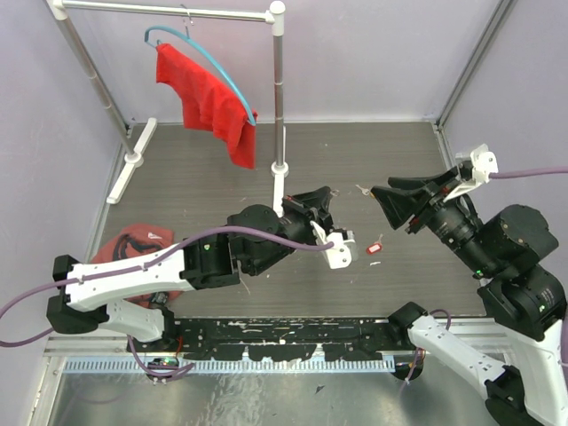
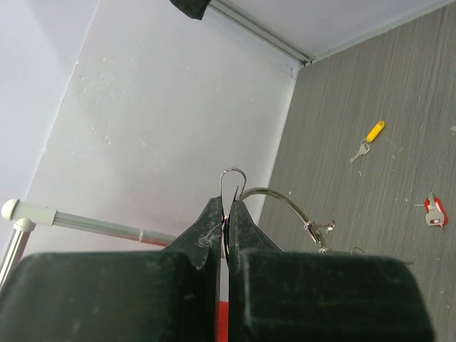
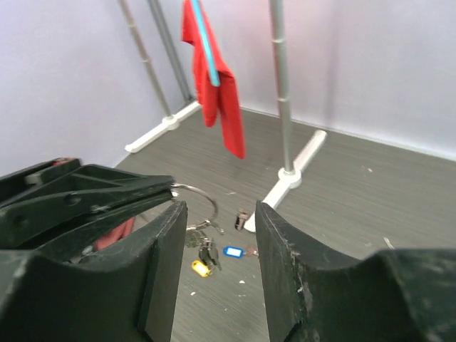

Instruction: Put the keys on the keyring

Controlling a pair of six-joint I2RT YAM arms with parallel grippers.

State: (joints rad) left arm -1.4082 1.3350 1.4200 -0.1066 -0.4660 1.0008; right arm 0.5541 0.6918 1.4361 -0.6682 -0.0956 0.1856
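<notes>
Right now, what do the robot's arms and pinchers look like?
Both arms mix smooth white shells with chunky black joints: the left arm and the right arm. A purple cable leads off the right arm, and the left has one too. The left gripper and right gripper each have two flat black fingers, scuffed with pale marks.

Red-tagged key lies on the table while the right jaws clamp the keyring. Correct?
Wrong arm. The left gripper, jaws shut, clamps the keyring, per the left wrist view; the right gripper has open jaws. The red-tagged key does lie on the table.
</notes>
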